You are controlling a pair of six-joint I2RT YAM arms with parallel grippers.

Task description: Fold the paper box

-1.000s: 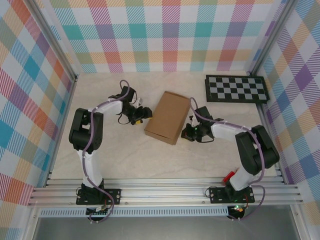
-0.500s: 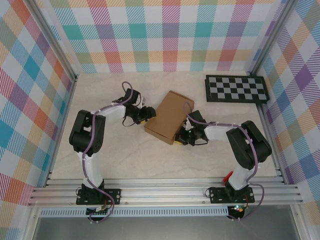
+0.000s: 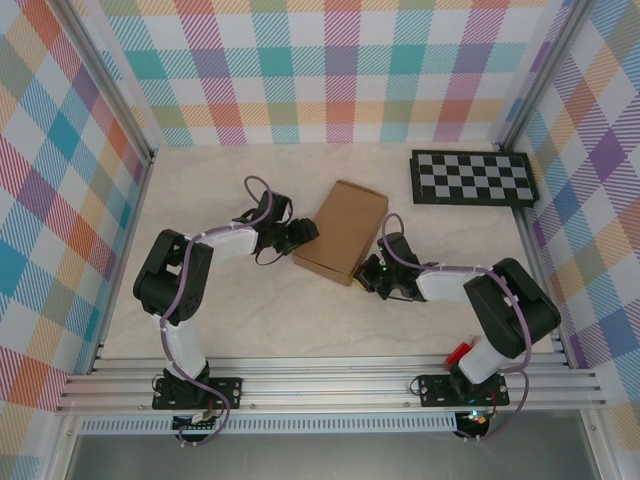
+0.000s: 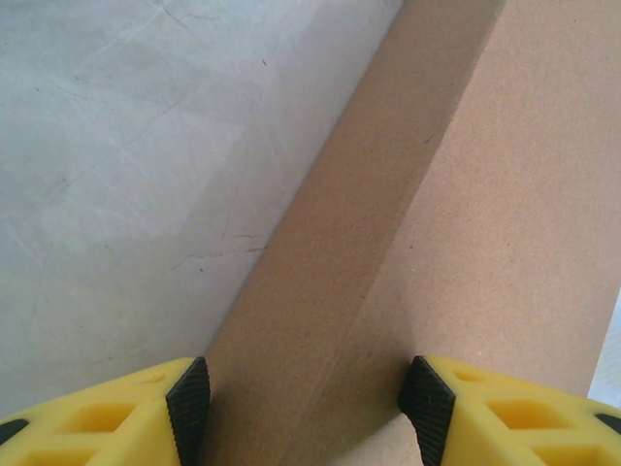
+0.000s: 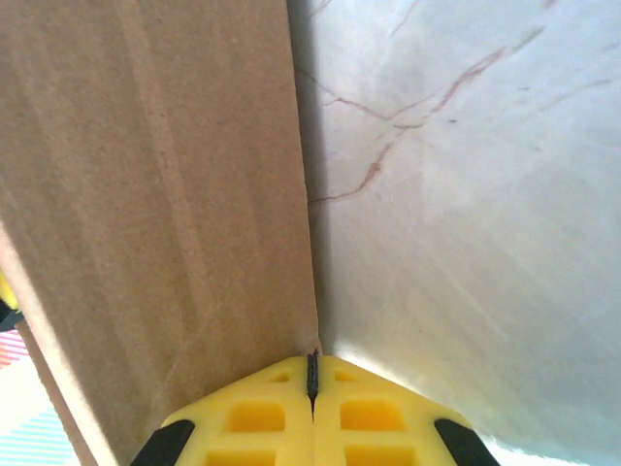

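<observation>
Top view: the paper box [image 3: 340, 232] lay closed and skewed mid-table [image 3: 250, 320], well apart from the checkerboard panel [image 3: 472, 178]. My left gripper [image 3: 303, 232] was at its left long side and my right gripper [image 3: 366, 277] at its near right corner. Nothing backed the far side of the box. Risk: any uneven push from me would yaw or slide it rather than seat a flap.

Left wrist: left gripper [image 4: 306, 417] had its jaws apart, straddling the box's upper long edge. One pad [image 4: 189, 422] was outside the side wall [image 4: 310, 291], the other over the top face [image 4: 505, 194]. Couldn't tell whether either pad touched cardboard. Risk: closing there would pinch wall against lid, which could crease the wall or lever the lid up. If only one pad met the box first, it would shove the box toward my right arm.

Right wrist: right gripper [image 5: 312, 367] had its fingers pressed together with nothing between them. The tips were at the foot of the box's side wall [image 5: 155, 194], where it met the table [image 5: 466, 194]. Risk: as a blunt pusher it had no hold. It could wedge under the bottom edge and tip the box, or skid off the corner and leave the left side unopposed.
</observation>
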